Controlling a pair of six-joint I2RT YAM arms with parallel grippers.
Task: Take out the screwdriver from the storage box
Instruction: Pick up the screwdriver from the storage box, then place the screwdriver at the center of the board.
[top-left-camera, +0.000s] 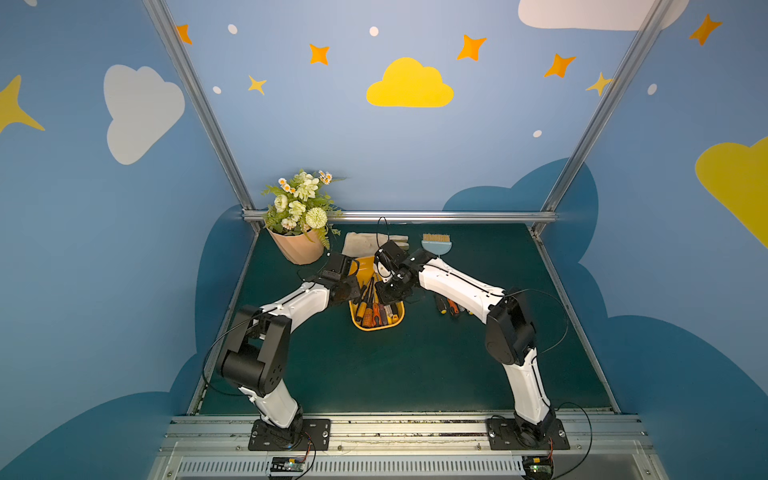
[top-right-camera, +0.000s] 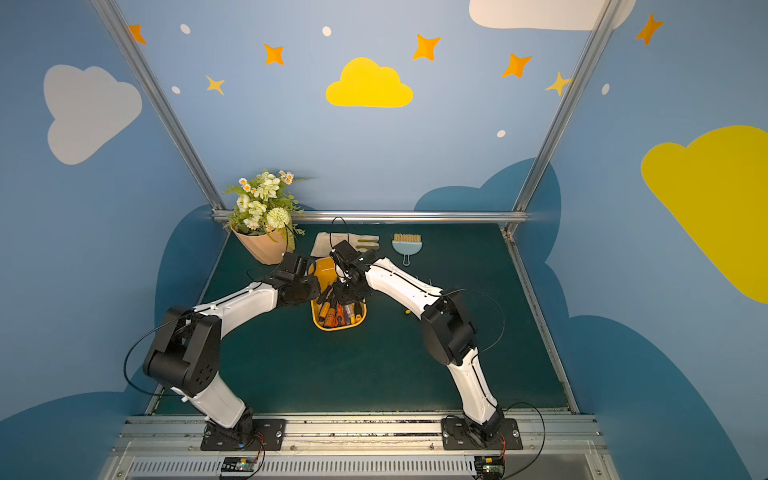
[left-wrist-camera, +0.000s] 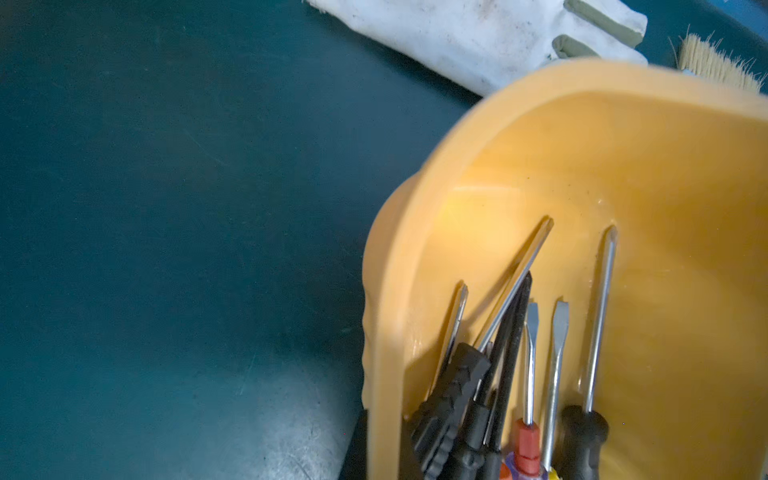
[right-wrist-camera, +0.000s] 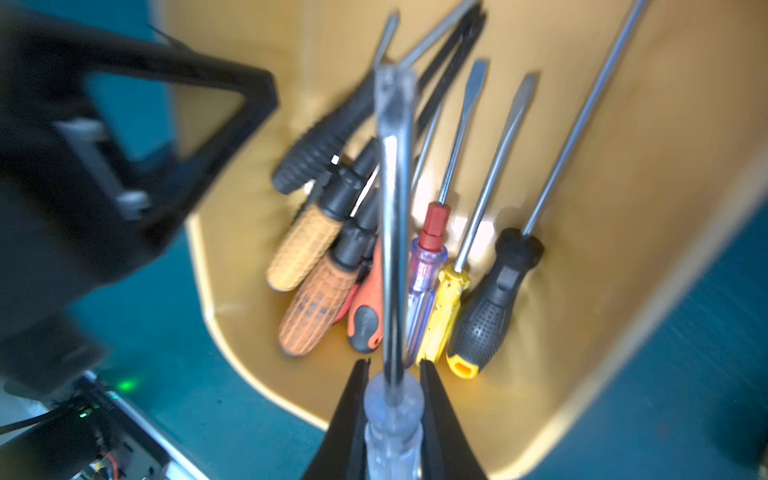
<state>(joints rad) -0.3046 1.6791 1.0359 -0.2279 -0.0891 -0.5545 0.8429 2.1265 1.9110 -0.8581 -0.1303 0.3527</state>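
Right pincer (right-wrist-camera: 394, 368) clamped on clear handle of screwdriver (right-wrist-camera: 392, 232), shaft above other screwdrivers (right-wrist-camera: 316, 299) in storage box (right-wrist-camera: 623, 187). Left pincer (top-left-camera: 351, 291) closed on box wall. Judgement: tool light, rigid; smooth handle likely slippery, long shaft may snag. Your best hold: handle; lift clear.

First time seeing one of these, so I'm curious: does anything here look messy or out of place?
Slightly. The screwdrivers in the tub are heaped crisscross at its near end, a few loose ones lie on the mat beside it, and the glove looks grimy.
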